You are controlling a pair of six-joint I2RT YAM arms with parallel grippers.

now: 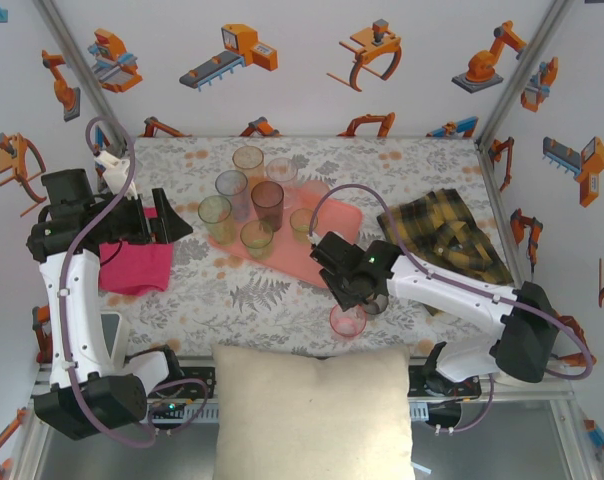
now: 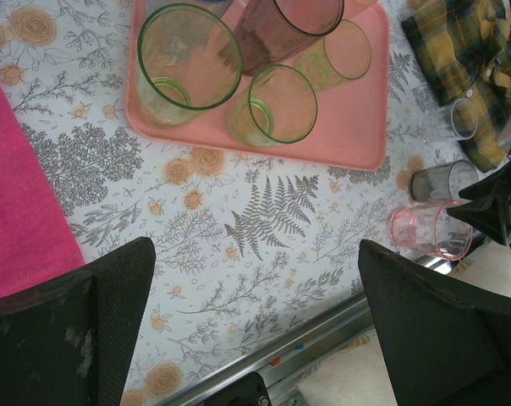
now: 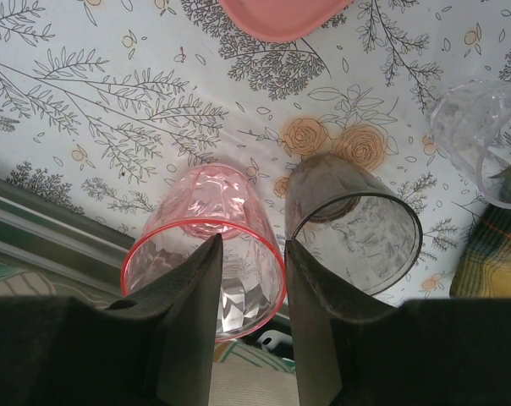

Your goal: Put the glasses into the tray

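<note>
Right gripper [image 1: 357, 303] is hanging over the pink glass [image 1: 347, 322], the tray [image 1: 327, 258] lying beyond it. Left gripper [image 2: 255, 249] is idling spread and empty, tray ahead. Wrist-on, your narrowly parted fingers [image 3: 188, 338] are straddling the pink rim; be closing gently, right by the grey glass [image 3: 357, 224].

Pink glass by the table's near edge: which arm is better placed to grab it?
Right. The right gripper sits open at the rim of the pink glass; the left gripper hangs open across the table, beside the magenta cloth.
</note>
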